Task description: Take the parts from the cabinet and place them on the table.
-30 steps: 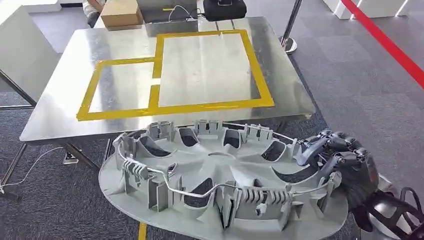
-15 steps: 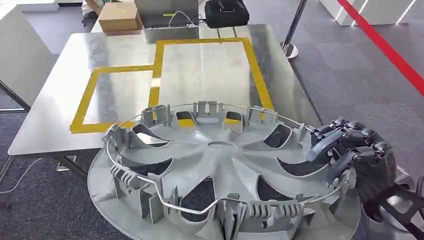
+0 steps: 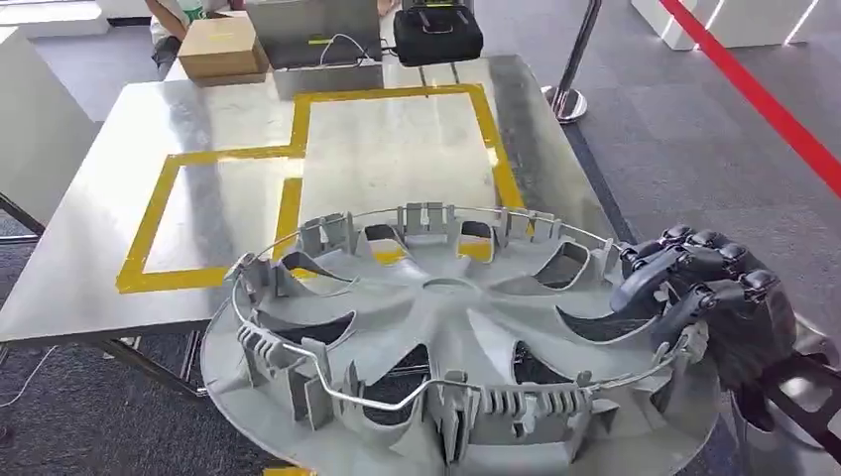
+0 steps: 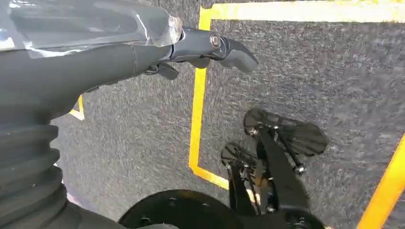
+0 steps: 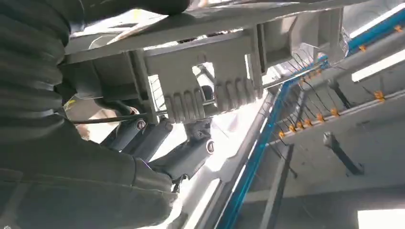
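A large grey plastic wheel cover (image 3: 446, 327) with a wire ring and clips around its rim lies inner side up, low in the head view. My right hand (image 3: 709, 297) grips its right rim with fingers curled over the edge. In the right wrist view the fingers (image 5: 157, 143) wrap under a ribbed clip of the cover (image 5: 205, 90). The cover's far edge overlaps the near edge of the metal table (image 3: 397, 149), which bears yellow tape rectangles (image 3: 298, 159). My left hand (image 4: 143, 47) hangs over grey carpet with fingers extended, holding nothing.
At the table's far edge stand a cardboard box (image 3: 223, 48), a grey case (image 3: 312, 35) and a black bag (image 3: 436, 30). A stanchion post (image 3: 570, 59) is at the far right. A red barrier belt (image 3: 764, 94) runs right. A white panel (image 3: 30, 119) stands left.
The whole view has shifted: the table is nearer and lower in the picture. The wheel cover's far edge now lies over the table's near edge. My right hand keeps its grip.
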Robot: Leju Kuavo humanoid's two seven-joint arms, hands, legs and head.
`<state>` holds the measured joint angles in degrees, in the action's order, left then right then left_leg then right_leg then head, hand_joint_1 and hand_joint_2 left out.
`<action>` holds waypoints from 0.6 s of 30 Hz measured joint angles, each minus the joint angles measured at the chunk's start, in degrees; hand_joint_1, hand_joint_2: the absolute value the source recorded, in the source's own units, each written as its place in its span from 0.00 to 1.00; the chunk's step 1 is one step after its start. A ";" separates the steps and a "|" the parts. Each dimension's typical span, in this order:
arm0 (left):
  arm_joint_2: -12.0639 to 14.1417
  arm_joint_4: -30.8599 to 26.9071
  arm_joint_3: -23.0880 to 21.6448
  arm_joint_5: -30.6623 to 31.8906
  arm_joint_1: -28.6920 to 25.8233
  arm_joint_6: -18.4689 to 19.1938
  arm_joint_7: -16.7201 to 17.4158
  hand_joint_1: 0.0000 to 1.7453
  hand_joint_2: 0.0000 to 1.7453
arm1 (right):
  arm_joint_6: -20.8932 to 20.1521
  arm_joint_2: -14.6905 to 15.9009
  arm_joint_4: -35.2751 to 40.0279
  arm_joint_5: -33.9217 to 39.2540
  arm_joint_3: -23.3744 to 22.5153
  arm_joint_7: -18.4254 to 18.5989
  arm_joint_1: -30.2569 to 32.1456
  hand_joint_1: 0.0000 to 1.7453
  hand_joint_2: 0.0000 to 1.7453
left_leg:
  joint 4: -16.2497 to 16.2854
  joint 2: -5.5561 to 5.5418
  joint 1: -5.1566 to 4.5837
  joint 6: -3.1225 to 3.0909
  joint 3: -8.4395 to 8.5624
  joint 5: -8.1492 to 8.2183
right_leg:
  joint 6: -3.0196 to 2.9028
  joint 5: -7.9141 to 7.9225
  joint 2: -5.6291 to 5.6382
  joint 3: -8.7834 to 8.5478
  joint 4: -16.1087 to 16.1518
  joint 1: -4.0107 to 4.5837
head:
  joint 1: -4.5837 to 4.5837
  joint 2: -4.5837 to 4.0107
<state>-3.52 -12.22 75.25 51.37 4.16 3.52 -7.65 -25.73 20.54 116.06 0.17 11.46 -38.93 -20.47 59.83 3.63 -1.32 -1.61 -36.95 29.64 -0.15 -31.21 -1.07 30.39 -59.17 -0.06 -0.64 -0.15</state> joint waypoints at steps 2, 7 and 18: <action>0.04 0.00 0.04 -0.02 -0.22 0.00 -0.13 0.00 1.00 | -0.22 0.51 -0.02 0.09 -0.57 0.00 0.49 1.00 1.00 | -0.92 -1.10 0.02 -0.65 0.68 -1.74 | 0.89 0.64 -0.56 -0.80 -0.70 0.09 | -0.02 0.00; 0.04 0.00 0.39 -0.02 -0.12 0.13 -0.50 0.00 1.00 | -0.72 1.34 0.00 0.68 -1.40 -0.56 1.02 1.00 1.00 | -1.35 -2.46 1.00 -1.42 3.45 -1.08 | 2.40 -4.23 0.58 5.69 -12.66 -0.31 | 0.46 0.00; 0.04 0.00 0.68 0.06 -0.16 0.17 -0.54 0.00 1.00 | -0.76 1.15 0.02 -0.18 -1.45 -0.74 1.42 1.00 1.00 | -1.41 -3.23 1.10 1.20 7.45 2.23 | 0.32 4.16 0.79 4.91 -0.58 -0.48 | 0.46 0.00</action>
<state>-3.48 -12.22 75.93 51.43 4.00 3.69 -8.19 -26.49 21.68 116.08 0.00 10.01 -39.67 -19.04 58.42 0.39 -0.22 -0.41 -29.49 31.87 0.17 -27.05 -0.27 35.30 -59.74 -0.53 -0.17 -0.15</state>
